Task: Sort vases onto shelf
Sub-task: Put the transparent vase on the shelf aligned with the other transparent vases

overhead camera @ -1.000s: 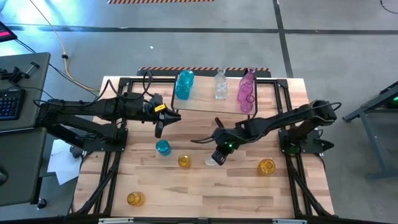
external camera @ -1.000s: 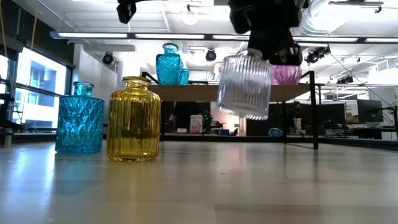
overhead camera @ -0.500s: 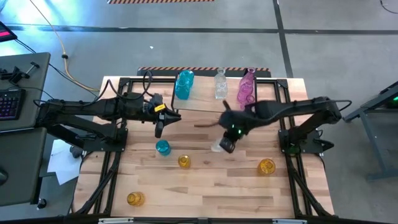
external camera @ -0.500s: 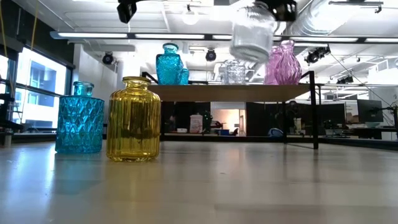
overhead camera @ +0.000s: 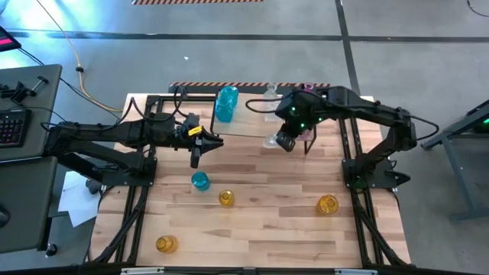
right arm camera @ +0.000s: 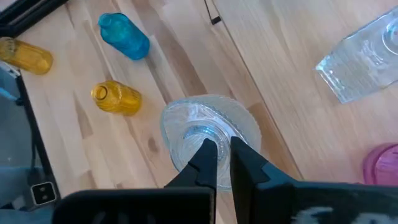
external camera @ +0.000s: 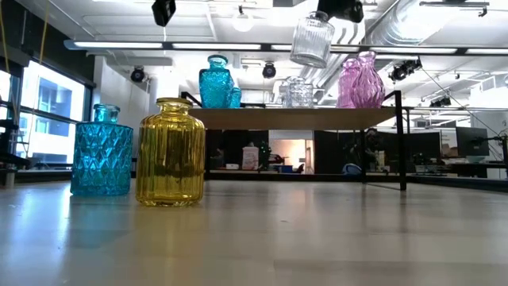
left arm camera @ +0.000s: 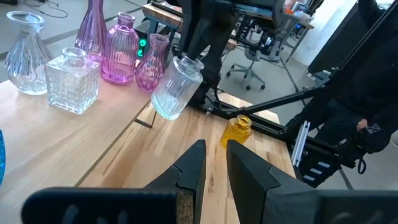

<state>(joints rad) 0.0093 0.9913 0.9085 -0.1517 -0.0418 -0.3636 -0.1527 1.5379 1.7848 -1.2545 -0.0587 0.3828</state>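
Right now I see my right gripper (overhead camera: 284, 141) with its jaws clamped on the neck of a clear ribbed vase (external camera: 311, 38), which hangs tilted in the air just above the front edge of the shelf (external camera: 294, 117). On the shelf stand two teal vases (external camera: 216, 82), clear vases (external camera: 298, 92) and pink vases (external camera: 362, 79). My left gripper (overhead camera: 194, 160) hovers off the shelf's left front corner, jaws only slightly parted and holding nothing. Below the shelf, a teal vase (overhead camera: 199, 181) and three yellow vases (overhead camera: 226, 198) wait on the tabletop (overhead camera: 260, 229).
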